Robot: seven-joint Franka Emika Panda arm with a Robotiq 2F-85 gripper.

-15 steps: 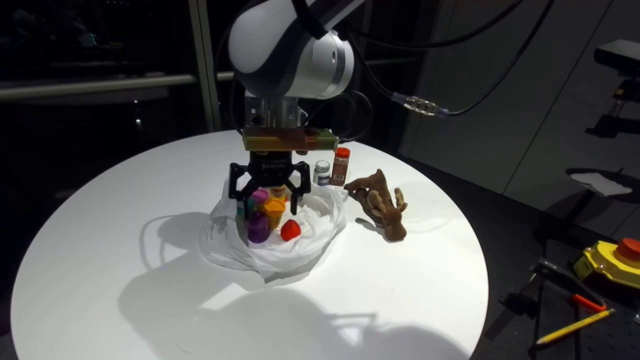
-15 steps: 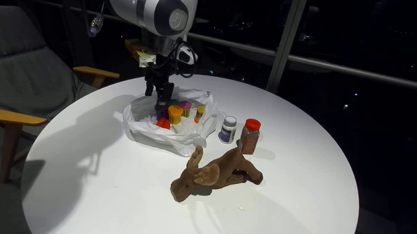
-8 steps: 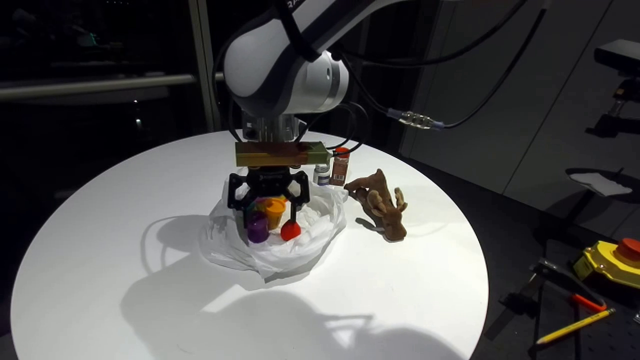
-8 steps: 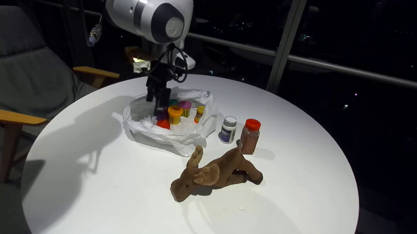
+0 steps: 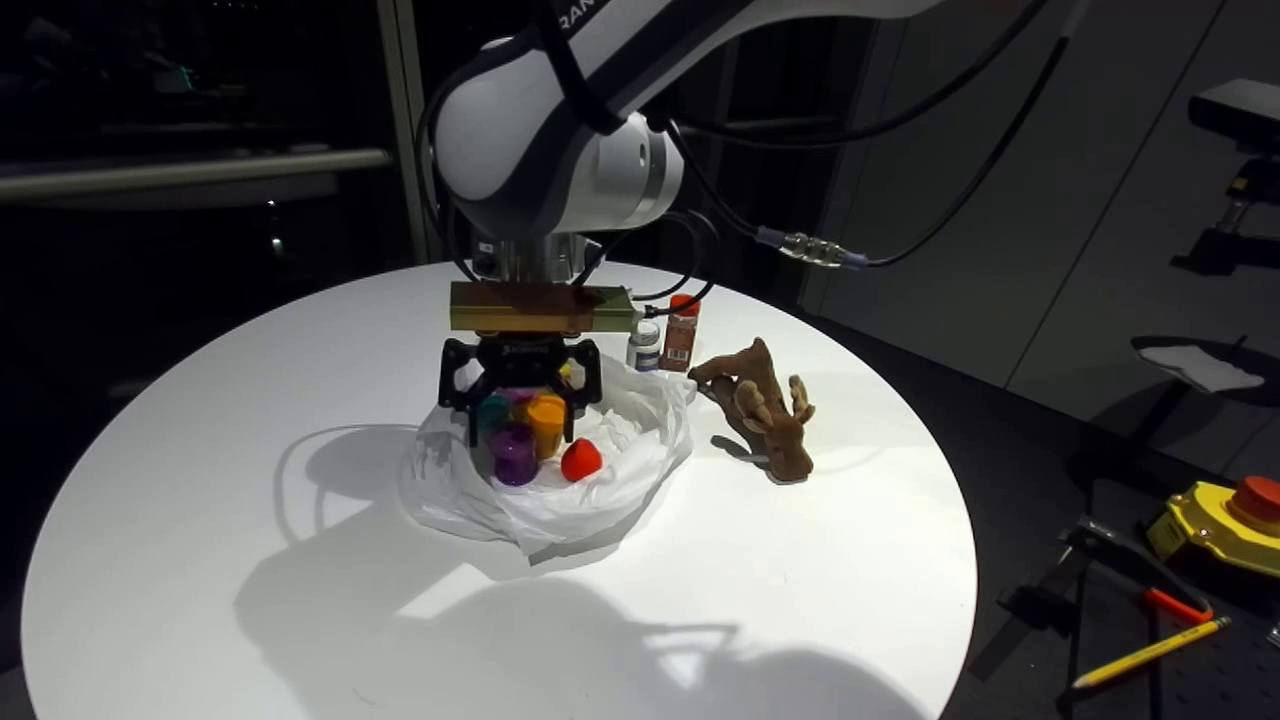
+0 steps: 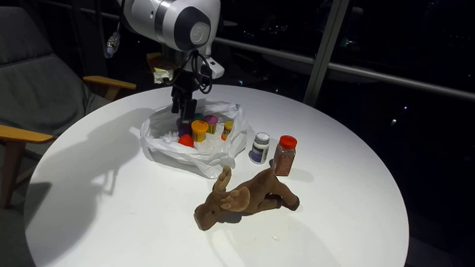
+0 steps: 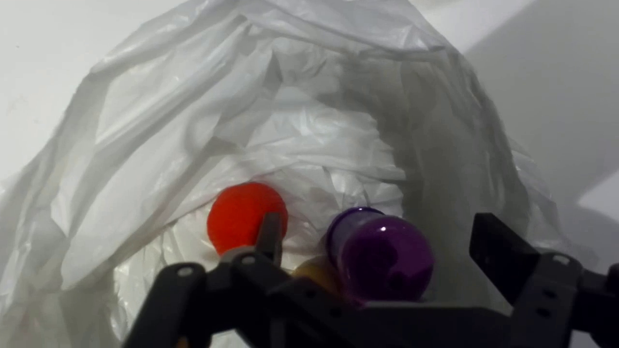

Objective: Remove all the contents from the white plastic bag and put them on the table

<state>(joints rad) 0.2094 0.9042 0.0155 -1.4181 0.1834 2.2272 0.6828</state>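
Note:
The white plastic bag (image 5: 640, 480) lies open on the round table and shows in both exterior views (image 6: 180, 159) and the wrist view (image 7: 159, 111). Inside are a purple container (image 7: 387, 261), an orange tub (image 6: 199, 132), a red rounded object (image 5: 581, 461), a teal-lidded tub (image 5: 492, 412), a pink-lidded tub (image 6: 210, 122) and a yellow tub (image 6: 227, 128). My gripper (image 5: 521, 438) is open and points down over the bag. In the wrist view the purple container lies between the fingers (image 7: 377, 234), with the red object beyond one finger. The fingers partly hide the tubs.
A white bottle (image 6: 259, 148) and a red-capped jar (image 6: 284, 156) stand beside the bag. A brown plush moose (image 6: 246, 196) lies on the white table (image 6: 317, 241). A grey chair (image 6: 19, 76) stands by the table edge.
My gripper has moved down toward the bag and then slightly to the left in an exterior view. It stays open. The bag and its contents have not moved.

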